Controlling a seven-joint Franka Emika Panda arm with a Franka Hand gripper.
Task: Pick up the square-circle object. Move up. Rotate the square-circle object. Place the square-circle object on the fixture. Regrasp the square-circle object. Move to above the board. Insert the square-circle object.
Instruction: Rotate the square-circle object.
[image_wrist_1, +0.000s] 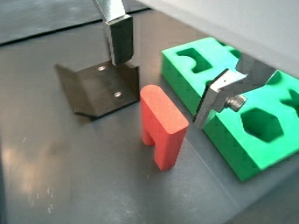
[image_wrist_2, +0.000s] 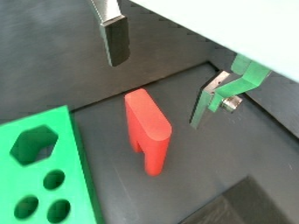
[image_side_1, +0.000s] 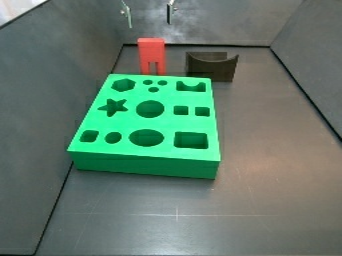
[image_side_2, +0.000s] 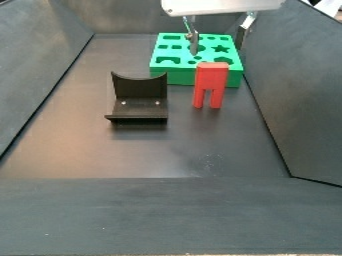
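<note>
The red square-circle object (image_side_2: 211, 84) stands upright on the dark floor, its two legs down, between the fixture (image_side_2: 136, 98) and the green board (image_side_2: 198, 55). My gripper (image_side_2: 219, 40) hangs open directly above it, touching nothing. In both wrist views the red square-circle object (image_wrist_1: 163, 127) (image_wrist_2: 149, 129) lies below the gap between the two silver fingers (image_wrist_1: 121, 39) (image_wrist_2: 114, 44). A side view shows the gripper (image_side_1: 148, 18) at the far end, over the red object (image_side_1: 151, 55), with the fixture (image_side_1: 211, 63) beside it.
The board (image_side_1: 150, 122) with its shaped cut-outs stands at one side of the floor. Dark sloping walls (image_side_2: 54, 70) enclose the work area on both sides. The fixture (image_wrist_1: 100, 87) and the board (image_wrist_1: 233, 105) stand close on either side of the red object.
</note>
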